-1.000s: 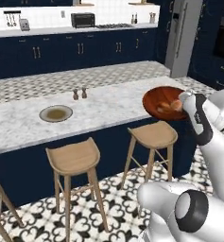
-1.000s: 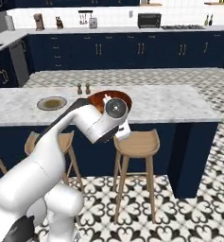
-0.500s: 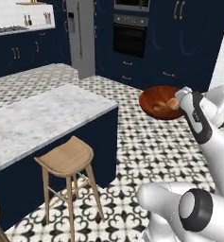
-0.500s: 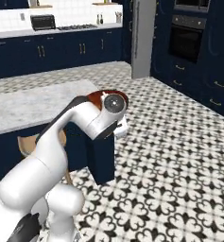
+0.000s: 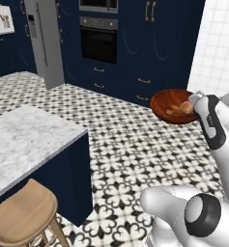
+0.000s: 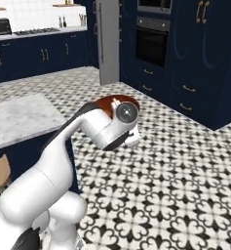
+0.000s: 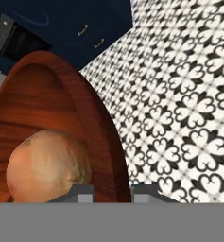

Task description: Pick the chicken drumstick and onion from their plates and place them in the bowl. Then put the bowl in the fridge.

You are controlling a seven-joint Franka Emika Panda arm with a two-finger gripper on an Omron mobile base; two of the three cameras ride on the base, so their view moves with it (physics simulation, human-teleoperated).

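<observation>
Reddish-brown and wood-grained, the bowl (image 5: 173, 106) hangs in the air over the patterned black-and-white floor (image 5: 135, 144), carried at its near rim by the hand (image 7: 112, 191), whose two dark tips sit either side of the rim's edge in the hand view, pinching it. Inside the bowl the onion (image 7: 47, 165) rests close against that held wall, a pale tan ball; from the left base view it shows as a light orange lump (image 5: 186, 107) beside the browner chicken drumstick (image 5: 172, 111), which lies lower in the dish. In the right base view the arm's wrist covers most of the bowl, leaving a red-brown arc (image 6: 107, 102) above the white casing. The fridge (image 5: 44, 41) stands tall and grey at the far left of the left base view, well apart from the bowl, its doors closed and a long vertical handle running down the front; it appears again at the upper centre of the right base view (image 6: 108, 39). Right of it runs a wall of navy cabinets (image 5: 154, 43) with gold handles and a built-in black oven (image 5: 99, 41). A marble-topped island surface (image 5: 24, 140) with a wooden stool (image 5: 21, 217) tucked beside it lies at lower left.
</observation>
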